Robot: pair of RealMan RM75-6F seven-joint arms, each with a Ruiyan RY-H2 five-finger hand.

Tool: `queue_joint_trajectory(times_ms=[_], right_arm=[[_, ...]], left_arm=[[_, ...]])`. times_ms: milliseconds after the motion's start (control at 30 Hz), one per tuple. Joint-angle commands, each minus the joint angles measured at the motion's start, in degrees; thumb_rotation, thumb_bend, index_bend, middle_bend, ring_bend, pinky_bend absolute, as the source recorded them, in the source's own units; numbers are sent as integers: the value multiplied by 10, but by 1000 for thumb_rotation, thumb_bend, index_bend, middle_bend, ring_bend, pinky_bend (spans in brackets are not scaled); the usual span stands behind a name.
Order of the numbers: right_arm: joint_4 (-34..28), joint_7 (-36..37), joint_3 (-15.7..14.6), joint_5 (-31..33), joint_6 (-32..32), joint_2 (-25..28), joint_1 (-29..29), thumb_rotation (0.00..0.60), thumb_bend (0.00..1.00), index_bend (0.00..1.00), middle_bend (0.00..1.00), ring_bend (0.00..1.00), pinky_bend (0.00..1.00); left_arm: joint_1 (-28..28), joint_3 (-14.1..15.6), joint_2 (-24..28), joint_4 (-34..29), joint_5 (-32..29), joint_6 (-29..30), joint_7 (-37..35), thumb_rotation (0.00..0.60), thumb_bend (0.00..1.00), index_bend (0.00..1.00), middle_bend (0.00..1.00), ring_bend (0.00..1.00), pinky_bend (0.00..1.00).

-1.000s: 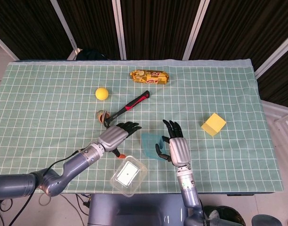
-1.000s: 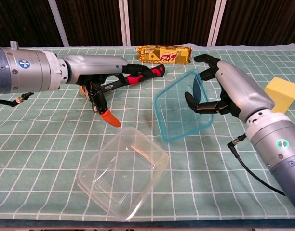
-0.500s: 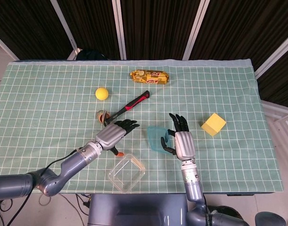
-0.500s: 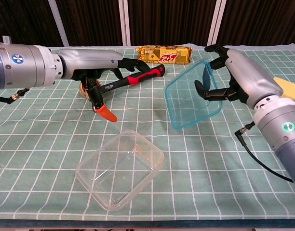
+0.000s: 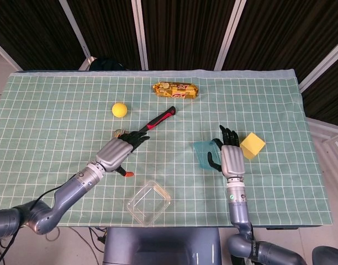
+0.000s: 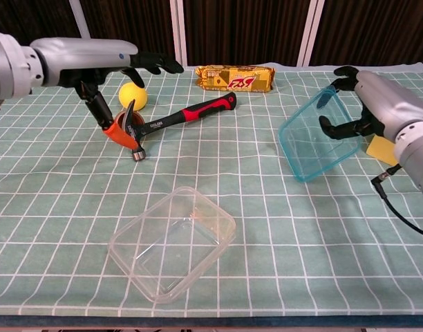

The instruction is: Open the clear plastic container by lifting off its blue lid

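Note:
The clear plastic container (image 6: 171,242) (image 5: 148,202) sits open and empty near the table's front edge, with neither hand touching it. My right hand (image 6: 377,104) (image 5: 231,157) holds the blue lid (image 6: 312,142) (image 5: 204,154) tilted on edge in the air, well to the right of the container. My left hand (image 6: 94,59) (image 5: 120,150) hovers over the hammer's head with its fingers stretched forward and nothing in them. Its black thumb with an orange tip (image 6: 118,135) slants down from under its palm.
A black and red hammer (image 6: 177,119) lies diagonally at centre left, with a yellow ball (image 6: 133,95) behind it. A snack packet (image 6: 235,78) lies at the back. A yellow block (image 5: 252,145) sits just right of my right hand.
My right hand has carried the lid to the right, further from the container. My left hand has moved a little up and to the left, over the hammer. The container stays put.

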Motion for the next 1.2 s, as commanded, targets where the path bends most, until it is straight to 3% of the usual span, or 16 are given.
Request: queue_joint_trajectory(times_ms=[33, 300, 633, 733, 867, 1033, 1200], right_arm=[[-34, -97, 29, 79, -15, 39, 7, 600, 363, 0, 0, 0, 0], [-105, -123, 32, 125, 14, 115, -25, 600, 341, 0, 0, 0, 0], [-220, -31, -44, 50, 32, 264, -116, 600, 341, 0, 0, 0, 0], [-248, 27, -74, -8, 44, 317, -147, 600, 330, 0, 0, 0, 0], [-271, 84, -105, -65, 72, 368, -182, 600, 309, 0, 0, 0, 0], [-267, 121, -129, -107, 101, 405, -211, 600, 303, 0, 0, 0, 0], [-255, 154, -134, -100, 133, 413, -238, 600, 303, 0, 0, 0, 0]], left_arm=[[19, 2, 23, -22, 10, 22, -5, 600, 0, 0, 0, 7, 145], [83, 18, 86, -82, 43, 94, -16, 600, 0, 0, 0, 7, 145], [243, 96, 161, -148, 128, 282, 16, 600, 0, 0, 0, 7, 127], [308, 130, 167, -127, 168, 349, 16, 600, 0, 0, 0, 7, 117], [372, 153, 161, -77, 198, 416, -3, 600, 0, 0, 0, 0, 92], [431, 154, 139, -19, 204, 479, -45, 600, 0, 0, 0, 0, 79], [473, 139, 114, 42, 197, 523, -69, 600, 0, 0, 0, 0, 63]])
